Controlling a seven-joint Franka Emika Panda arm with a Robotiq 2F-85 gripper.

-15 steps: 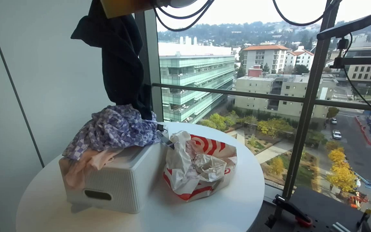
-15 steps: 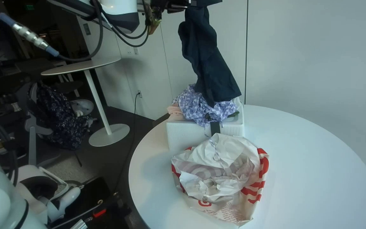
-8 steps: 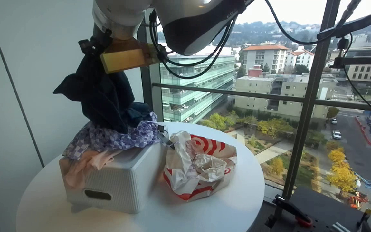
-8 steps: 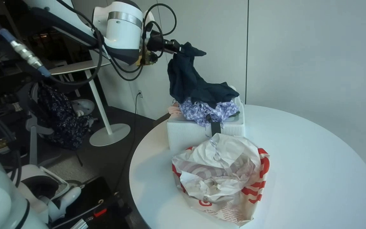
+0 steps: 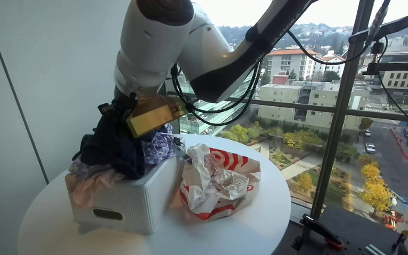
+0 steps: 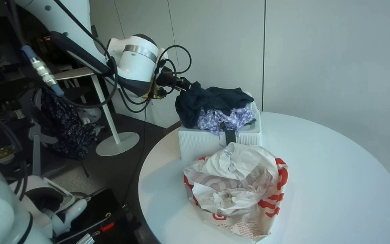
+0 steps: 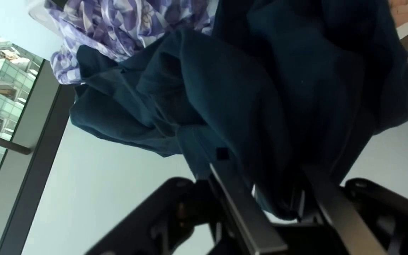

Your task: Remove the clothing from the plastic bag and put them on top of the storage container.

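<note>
One dark blue garment, one purple checked garment and one peach garment make a pile on one storage container: you count three. The dark blue garment is uppermost, and your gripper is opening its jaws to let go of a bunched fold of it. In an exterior view, you see the garment's long axis going from left to right over the pile, almost level; the end at your gripper points left, toward the arm, and below it a part droops. The peach garment hangs over the container's end with the handle slot. One white bag with red print stands just beside the container, its crumpled mouth upward; whether they touch, you cannot tell. In an exterior view, both are nearer to the left edge of the round table than to its right edge, the container being toward the far edge.
</note>
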